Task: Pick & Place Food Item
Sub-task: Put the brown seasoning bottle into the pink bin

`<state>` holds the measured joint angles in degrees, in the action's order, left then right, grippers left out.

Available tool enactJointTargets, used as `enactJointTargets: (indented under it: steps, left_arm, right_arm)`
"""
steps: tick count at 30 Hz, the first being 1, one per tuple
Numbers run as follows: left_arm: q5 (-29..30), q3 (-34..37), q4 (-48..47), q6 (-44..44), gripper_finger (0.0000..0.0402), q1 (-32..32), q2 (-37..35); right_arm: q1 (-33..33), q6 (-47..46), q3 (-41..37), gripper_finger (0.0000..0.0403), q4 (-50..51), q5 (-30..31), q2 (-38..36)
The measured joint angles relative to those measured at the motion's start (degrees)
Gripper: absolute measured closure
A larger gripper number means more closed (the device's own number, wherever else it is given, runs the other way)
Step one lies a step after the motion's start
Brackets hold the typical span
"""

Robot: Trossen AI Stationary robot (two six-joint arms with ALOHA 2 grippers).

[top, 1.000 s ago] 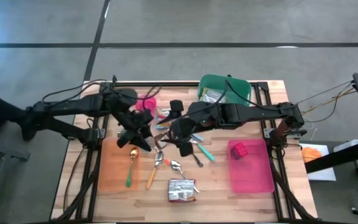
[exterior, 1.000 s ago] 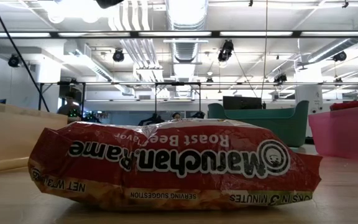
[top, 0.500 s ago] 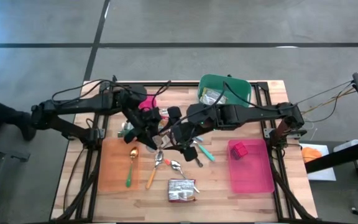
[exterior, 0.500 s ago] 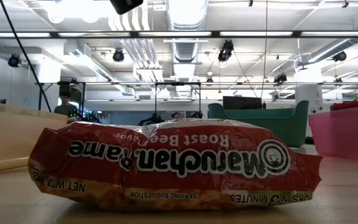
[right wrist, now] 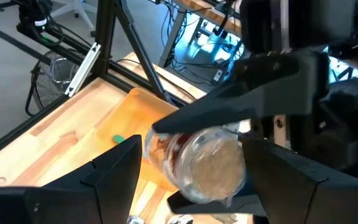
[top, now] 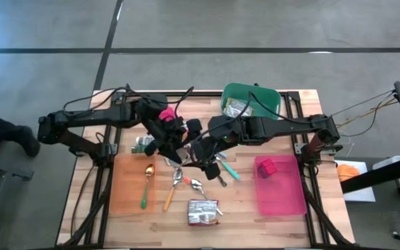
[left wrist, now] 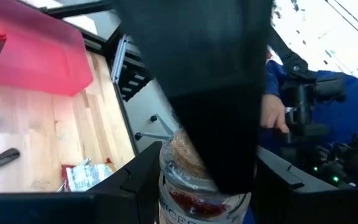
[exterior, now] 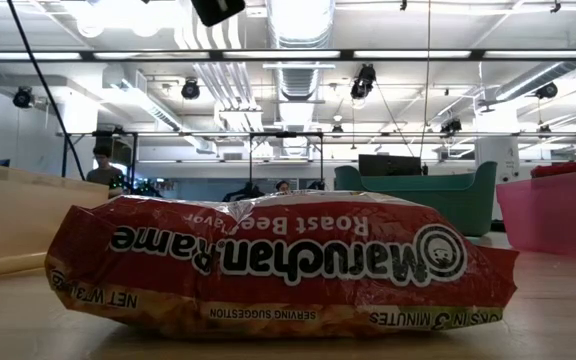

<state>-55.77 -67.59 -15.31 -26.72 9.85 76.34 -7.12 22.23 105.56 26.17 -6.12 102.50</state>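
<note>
Jar: we see the jar aloft over mid-counter, long axis crosswise between both hands.
Left hand: clamped on it.
Right hand: spread around its far end, equally near.

My two grippers meet above table centre, jar between them. Spoons lie below. Noodle packet at front edge. Bin behind, tray to my right.

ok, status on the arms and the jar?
Left gripper shut on spice jar, mid-table. Right gripper open around the same jar. Spoons and ramen packet lie below.
</note>
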Motion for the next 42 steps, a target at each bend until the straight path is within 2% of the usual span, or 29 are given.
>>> enactJointTargets:
  steps: [18,27,30,36,42]
  left_arm:
    - [-1.6,0.2,2.6,-1.9,0.0227,1.5,0.0]
    - [-2.2,0.6,-1.4,-1.1,0.0227,2.2,0.0]
    - [-2.4,0.6,-2.3,0.1,0.0227,2.2,0.0]
    - [-3.2,0.6,-5.5,3.1,0.0227,2.3,0.0]
    - [-3.0,0.5,-7.0,4.2,0.0227,2.3,0.0]
  right_arm:
    - [0.7,0.4,-1.3,0.0129,-0.9,-1.1,0.6]
    - [0.9,0.3,-1.1,0.0131,-1.6,-1.6,2.3]
    - [0.9,0.2,-1.0,0.0157,-1.5,-1.7,2.5]
    - [0.9,0.1,-1.0,0.0242,-1.0,-1.8,2.6]
    - [0.9,0.1,-1.0,0.0243,-0.8,-1.7,2.7]
